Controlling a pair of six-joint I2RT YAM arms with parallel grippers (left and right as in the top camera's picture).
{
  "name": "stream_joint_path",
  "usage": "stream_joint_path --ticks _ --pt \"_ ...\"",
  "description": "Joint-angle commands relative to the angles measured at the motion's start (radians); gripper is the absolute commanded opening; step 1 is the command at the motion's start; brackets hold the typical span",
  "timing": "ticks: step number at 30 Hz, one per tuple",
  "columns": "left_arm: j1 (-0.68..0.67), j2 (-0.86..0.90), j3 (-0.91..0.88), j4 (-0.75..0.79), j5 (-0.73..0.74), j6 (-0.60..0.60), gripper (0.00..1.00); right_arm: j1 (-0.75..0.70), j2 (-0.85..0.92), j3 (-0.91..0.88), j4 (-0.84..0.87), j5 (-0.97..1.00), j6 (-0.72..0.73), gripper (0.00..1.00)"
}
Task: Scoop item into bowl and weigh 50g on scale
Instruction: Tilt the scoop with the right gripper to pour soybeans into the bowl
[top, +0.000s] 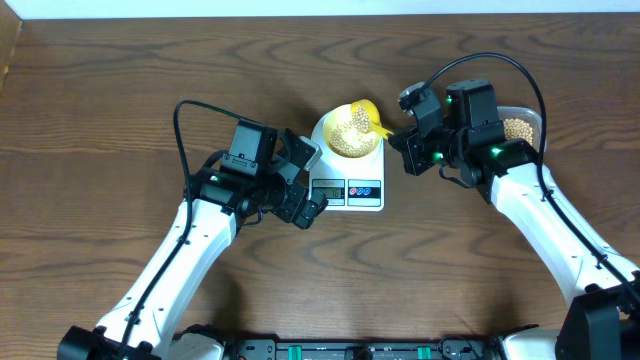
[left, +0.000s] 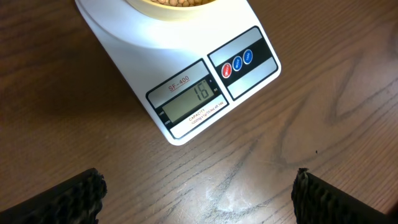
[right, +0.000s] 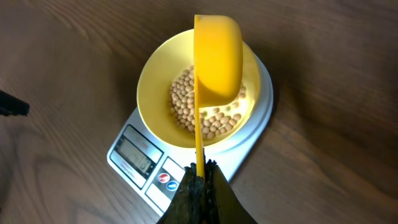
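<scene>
The right fingers (right: 200, 179) are clenched on the thin handle of a bright yellow scoop (right: 217, 56). The scoop reaches straight out ahead of these fingers and is turned on its side over the pale-yellow bowl (right: 152, 81). In the bowl, just beyond the fingertips and under the scoop, lie the tan beans (right: 186, 102), covering its bottom. The bowl stands on the round end of the white scale (left: 143, 56).

The left fingers (left: 68, 196) are released and stand wide apart, holding nothing, above the bare wooden tabletop (left: 323, 112). The scale is just ahead of them, with its front corner pointing between the two fingers, apart from both. Its display (left: 189, 102) faces them and shows what I read as 16. The red and blue buttons (left: 237, 64) are beside the display.

Behind the right fingers, near the wrist, a clear tub (top: 535, 112) holds more beans.
</scene>
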Motion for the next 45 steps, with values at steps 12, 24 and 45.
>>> stream_joint_path --ticks 12,24,45 --pt "0.003 0.008 0.002 -0.001 -0.009 0.009 0.98 0.077 0.005 0.012 0.019 0.093 -0.15 0.01" --pt "0.003 0.008 0.002 -0.001 -0.009 0.009 0.98 0.079 0.005 0.012 0.055 0.109 -0.161 0.01" --pt "0.003 0.008 0.002 -0.001 -0.009 0.009 0.98 0.148 -0.005 0.03 0.056 0.227 -0.287 0.01"
